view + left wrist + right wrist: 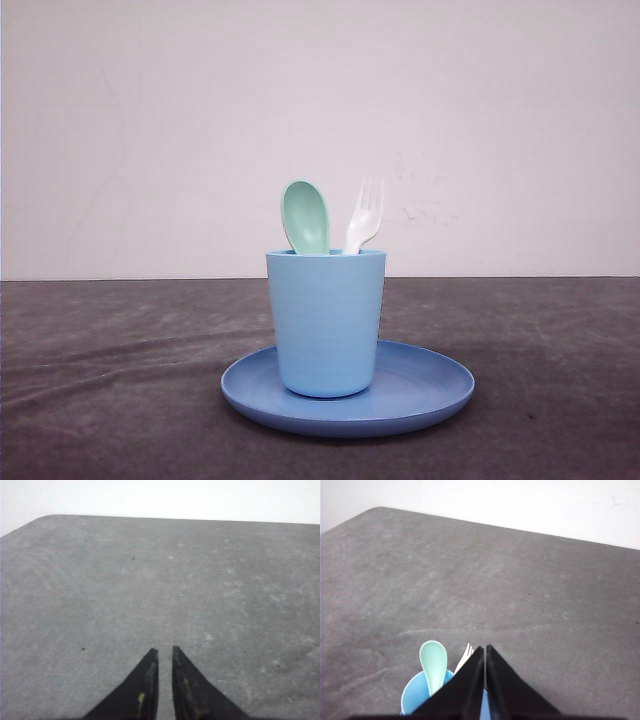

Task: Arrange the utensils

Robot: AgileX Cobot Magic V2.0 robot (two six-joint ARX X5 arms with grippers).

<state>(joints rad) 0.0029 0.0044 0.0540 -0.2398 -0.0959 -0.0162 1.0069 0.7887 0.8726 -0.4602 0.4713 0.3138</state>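
A pale mint-green spoon [305, 215] and a white fork [365, 218] stand upright, heads up, inside a light blue cup [326, 320]. The cup stands on a round blue plate [430, 385] in the middle of the dark table. In the right wrist view, my right gripper [485, 647] is shut and empty, raised above and just beside the cup [415, 695]. The spoon [433, 662] and the fork tines [465, 656] show past its fingers. My left gripper [163, 650] hovers over bare table, shut with only a narrow slit between its fingers and nothing held.
The grey table [110, 380] stretches to both sides of the plate. A plain white wall [150, 130] rises behind its far edge. A rounded table corner [45, 519] shows in the left wrist view.
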